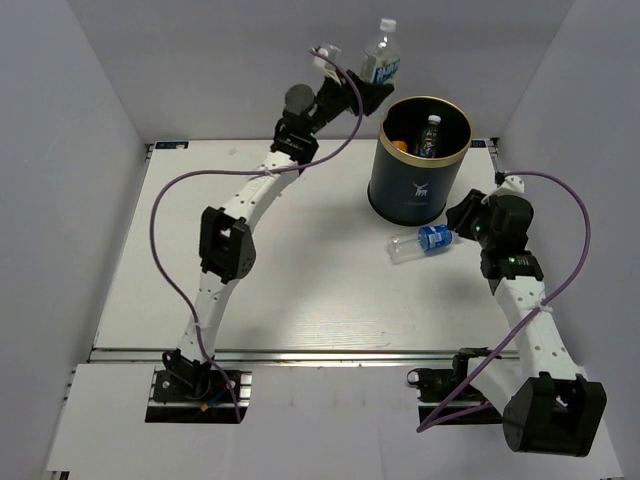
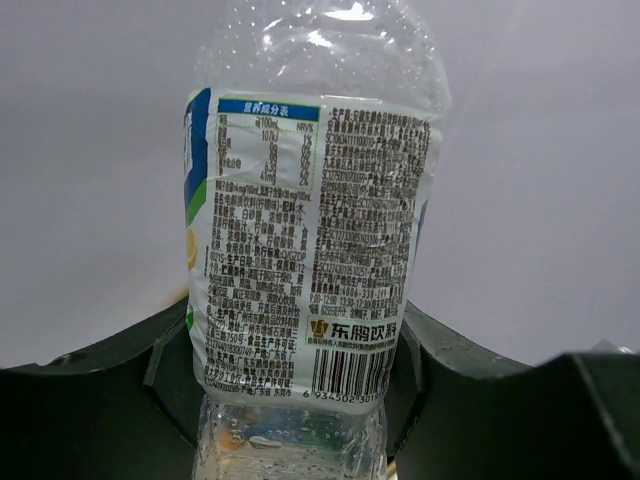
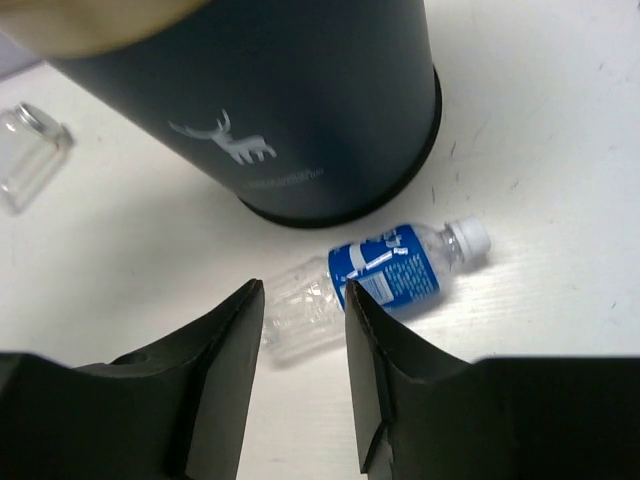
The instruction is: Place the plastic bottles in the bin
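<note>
Left gripper (image 1: 377,86): clamped on clear, white-labelled plastic bottle (image 2: 310,250), upright, top centre.
Right gripper (image 3: 305,300): spread over blue-labelled clear bottle (image 3: 385,275), lying crosswise, cap right.

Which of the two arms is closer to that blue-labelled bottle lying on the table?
Right. The right gripper hangs open just above the lying bottle, by the bin. The left gripper is beyond the bin, gripping a second bottle aloft.

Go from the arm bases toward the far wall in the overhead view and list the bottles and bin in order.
Lying blue-label bottle → bin → clear bottle held in the left arm's jaws. The dark bottle inside the bin overlaps it, so it is left out.
</note>
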You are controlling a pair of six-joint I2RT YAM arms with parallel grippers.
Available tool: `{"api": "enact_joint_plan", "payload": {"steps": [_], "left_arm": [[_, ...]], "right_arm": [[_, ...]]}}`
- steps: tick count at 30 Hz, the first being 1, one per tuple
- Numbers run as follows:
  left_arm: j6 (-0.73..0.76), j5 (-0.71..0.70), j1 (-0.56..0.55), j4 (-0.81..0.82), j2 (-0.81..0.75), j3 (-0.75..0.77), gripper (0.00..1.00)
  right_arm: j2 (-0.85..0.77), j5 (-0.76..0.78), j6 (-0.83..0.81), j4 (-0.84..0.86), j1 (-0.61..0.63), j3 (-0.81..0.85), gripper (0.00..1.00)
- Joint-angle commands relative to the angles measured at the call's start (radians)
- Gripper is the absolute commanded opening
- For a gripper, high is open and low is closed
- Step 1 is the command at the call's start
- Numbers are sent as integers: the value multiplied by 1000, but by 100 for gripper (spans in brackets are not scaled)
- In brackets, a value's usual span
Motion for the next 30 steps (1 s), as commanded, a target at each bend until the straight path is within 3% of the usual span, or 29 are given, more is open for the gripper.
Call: {"api": "enact_joint_plan", "payload": {"steps": [1, 5, 8, 15, 20, 30], "left_arm": [[-166, 8, -23, 126, 39, 50, 2], [-191, -35, -43, 186, 79, 73, 3], [-225, -44, -52, 203, 88, 73, 4], [-266, -70, -70, 252, 88, 53, 6], [-318, -81, -100, 261, 134, 79, 15], [-307, -265, -141, 245, 205, 114, 25]], "right_arm": [[-26, -42, 28, 18, 2, -45, 45], [-35, -114, -4, 62, 3, -107, 59], [-36, -151, -49, 74, 12, -130, 65], [-41, -171, -61, 78, 23, -173, 65], [-53, -174, -43, 81, 23, -193, 65], [-64, -193, -12, 79, 55, -204, 66]]}}
